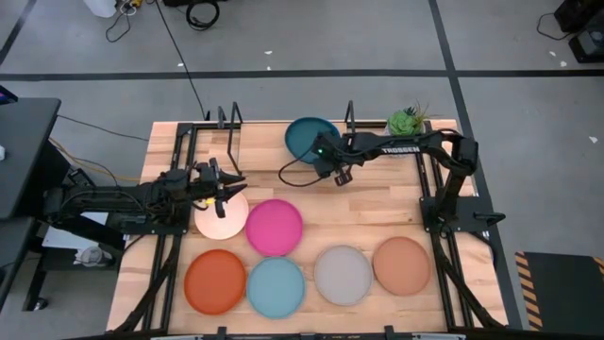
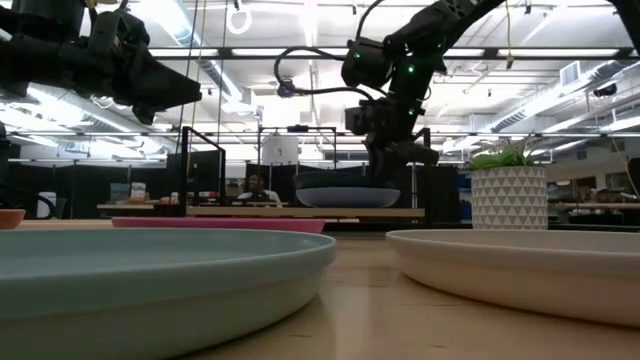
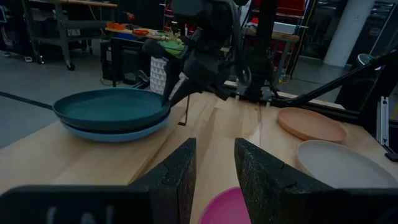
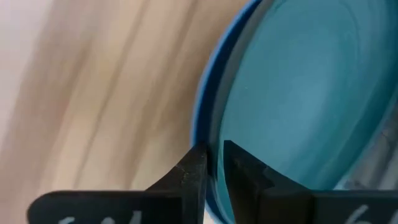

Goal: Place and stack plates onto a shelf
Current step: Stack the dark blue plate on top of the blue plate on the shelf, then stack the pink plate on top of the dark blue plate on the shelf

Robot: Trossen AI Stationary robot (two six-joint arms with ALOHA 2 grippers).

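The dark teal plate point(image 1: 308, 138) lies stacked on the blue plate point(image 3: 115, 133) on the shelf point(image 1: 260, 132) at the table's far side. My right gripper point(image 1: 332, 162) is at the stack's near right rim, shut on the teal plate. My left gripper point(image 1: 223, 185) hangs open and empty above the cream plate point(image 1: 223, 218) at the table's left. The pink point(image 1: 275, 227), orange point(image 1: 215, 280), light blue point(image 1: 276, 285), grey point(image 1: 343, 275) and tan-brown point(image 1: 402, 264) plates lie flat on the tabletop. My right gripper pinches the dark teal plate's rim point(image 4: 214, 134), one finger inside the plate and one outside. The fingers point(image 3: 171, 94) come slanting down from the table's right and near side. The plate sits level on the blue plate point(image 4: 200, 106).
A potted green plant point(image 1: 407, 121) in a white pot point(image 2: 510, 196) stands at the shelf's right end. Black uprights point(image 1: 229, 117) frame the shelf. A person sits in the room behind the table point(image 2: 257, 187). Bare wood lies on the shelf left of the stack.
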